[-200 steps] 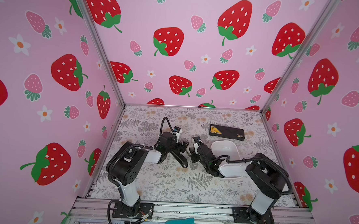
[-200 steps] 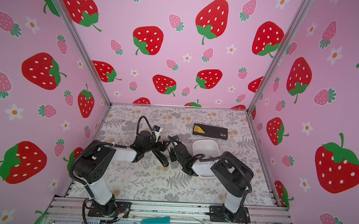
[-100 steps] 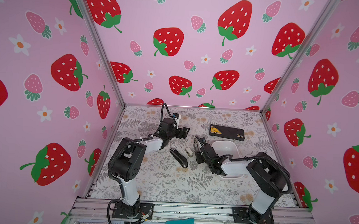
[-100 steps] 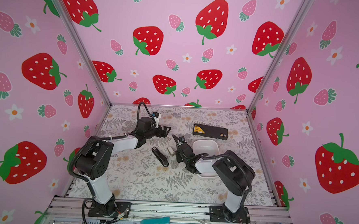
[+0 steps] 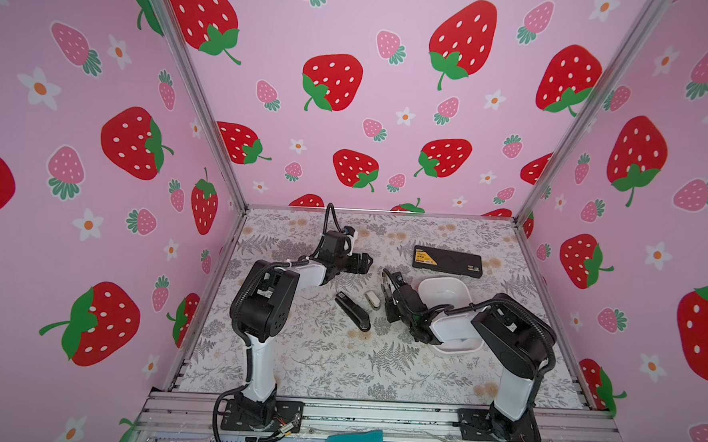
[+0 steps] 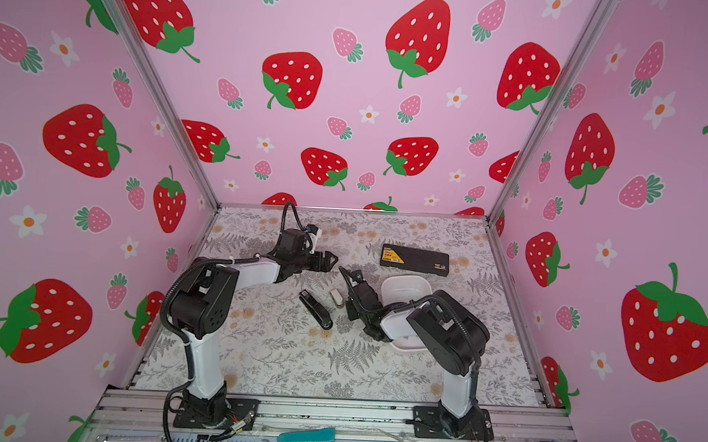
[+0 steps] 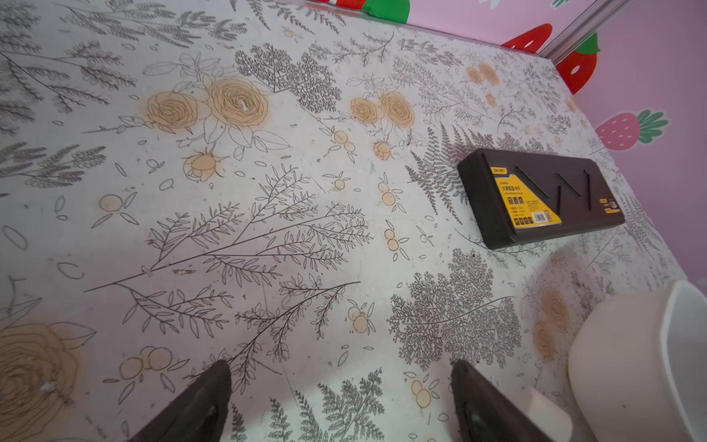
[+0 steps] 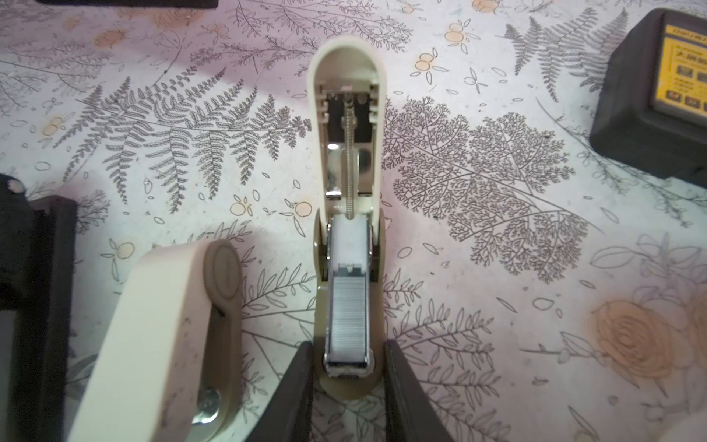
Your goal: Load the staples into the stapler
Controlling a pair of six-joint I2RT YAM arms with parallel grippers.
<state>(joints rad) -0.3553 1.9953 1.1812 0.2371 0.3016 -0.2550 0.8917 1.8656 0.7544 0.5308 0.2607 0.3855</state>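
noting my left pincer point(image 7: 341, 365) spread above the counter point(image 7: 306, 229); i see my right pincer point(image 8: 348, 346) pinching the front of the open stapler point(image 8: 350, 237), staples point(image 8: 349, 313) lying in its channel.

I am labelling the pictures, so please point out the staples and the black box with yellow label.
staples point(image 8: 349, 315), right wrist view, middle of the grey strip.
black box point(image 7: 535, 199), left wrist view, middle of its top face.

Tray point(image 5: 448, 295), seemingly half under arm point(image 5: 452, 323)
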